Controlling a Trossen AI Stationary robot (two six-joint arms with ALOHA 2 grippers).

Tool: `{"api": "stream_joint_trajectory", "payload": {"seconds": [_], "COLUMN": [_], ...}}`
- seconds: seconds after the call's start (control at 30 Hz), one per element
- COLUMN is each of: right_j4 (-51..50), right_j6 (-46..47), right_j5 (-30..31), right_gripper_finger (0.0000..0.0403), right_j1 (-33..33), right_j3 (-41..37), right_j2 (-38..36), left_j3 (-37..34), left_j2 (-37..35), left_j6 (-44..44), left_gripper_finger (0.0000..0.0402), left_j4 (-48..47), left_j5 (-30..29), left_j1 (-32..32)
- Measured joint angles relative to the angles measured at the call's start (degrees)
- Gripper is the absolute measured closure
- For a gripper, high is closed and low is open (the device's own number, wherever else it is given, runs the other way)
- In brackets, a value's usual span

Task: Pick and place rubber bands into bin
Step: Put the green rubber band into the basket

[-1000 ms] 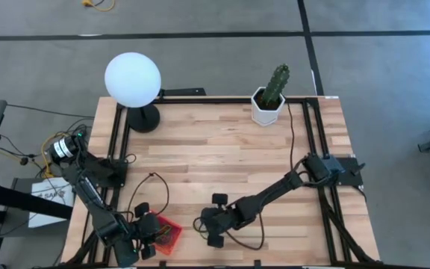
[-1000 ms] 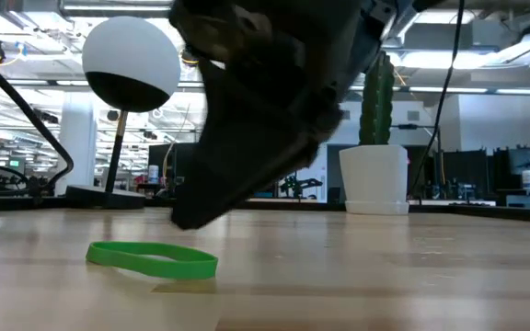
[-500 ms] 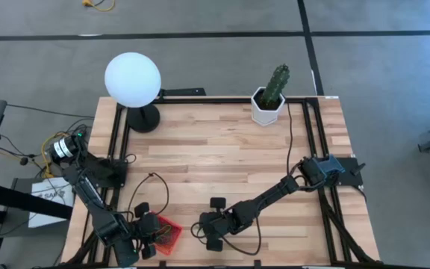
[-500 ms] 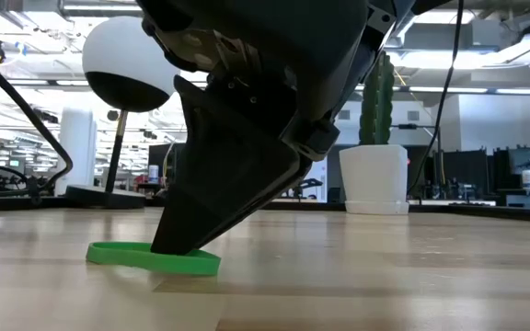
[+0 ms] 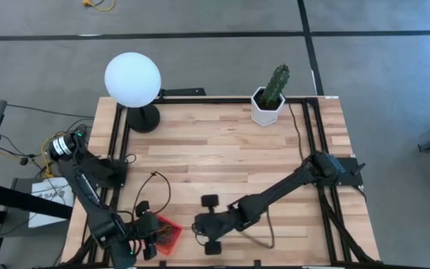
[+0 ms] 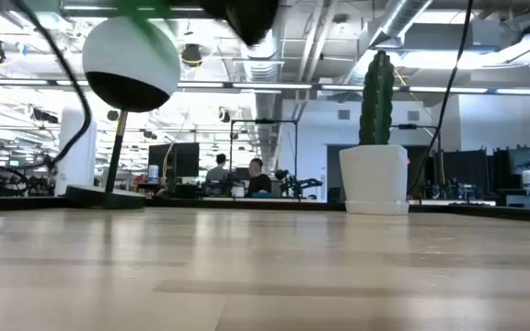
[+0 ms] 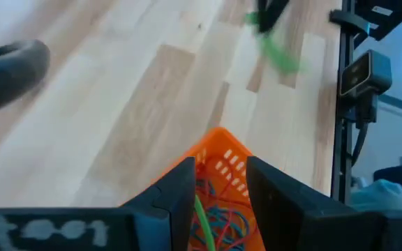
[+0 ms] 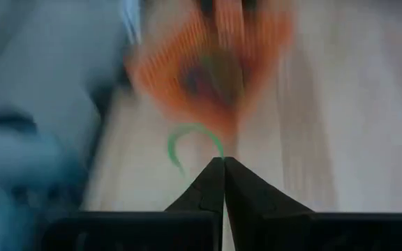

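Jaws of the right gripper pinch a green rubber band, lifted near the orange bin; the left gripper stands apart over it.

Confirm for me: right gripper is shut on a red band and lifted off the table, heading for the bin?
Not quite: the band is green, not red. The right wrist view shows it hanging from the shut right gripper, clear of the table, with the bin ahead. The left wrist view shows the same green band in the air.
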Motion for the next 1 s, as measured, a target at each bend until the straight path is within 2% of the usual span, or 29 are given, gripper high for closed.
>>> {"api": "stream_joint_trajectory", "payload": {"seconds": [0.1,0.2,0.3,0.43,0.6,0.77,0.83,0.9,1.0], "right_j4": [9.33,21.50,26.98,26.06,24.42,21.29,20.57,17.45,13.74], "right_j6": [-4.24,-7.36,-10.00,-11.20,-11.21,-10.58,-7.26,-4.58,-5.81], "right_j5": [1.90,-2.98,-5.57,-4.95,-4.91,-5.12,-5.63,-6.73,-8.22], "right_gripper_finger": [0.0401,0.0402,0.0402,0.0402,0.0403,0.0401,0.0397,0.0389,0.0371], "right_j1": [-0.86,-1.89,-2.16,-2.28,-3.65,-4.57,-4.77,-5.10,-5.25], "right_j3": [0.76,1.91,4.88,10.43,18.47,23.43,25.11,26.43,26.73], "right_j2": [-1.60,0.33,4.52,11.04,17.50,22.60,23.55,24.22,24.49], "left_j3": [2.48,4.08,4.65,4.65,4.65,4.63,4.63,4.63,4.63], "left_j2": [-1.12,-1.96,-3.39,-5.33,-5.61,-5.55,-5.29,-4.82,-4.12], "left_j6": [0.90,-0.72,-4.30,-13.66,-23.32,-23.61,-23.37,-23.33,-23.14], "left_gripper_finger": [0.0283,0.0283,0.0283,0.0283,0.0283,0.0283,0.0283,0.0283,0.0283], "left_j4": [-6.08,-13.25,-20.80,-32.99,-43.87,-44.55,-44.48,-44.48,-44.81], "left_j5": [-1.68,-5.27,-8.30,-12.39,-12.34,-12.12,-11.93,-11.68,-11.68], "left_j1": [-0.02,-0.39,-1.09,-2.16,-2.32,-2.32,-2.31,-2.32,-2.32]}}
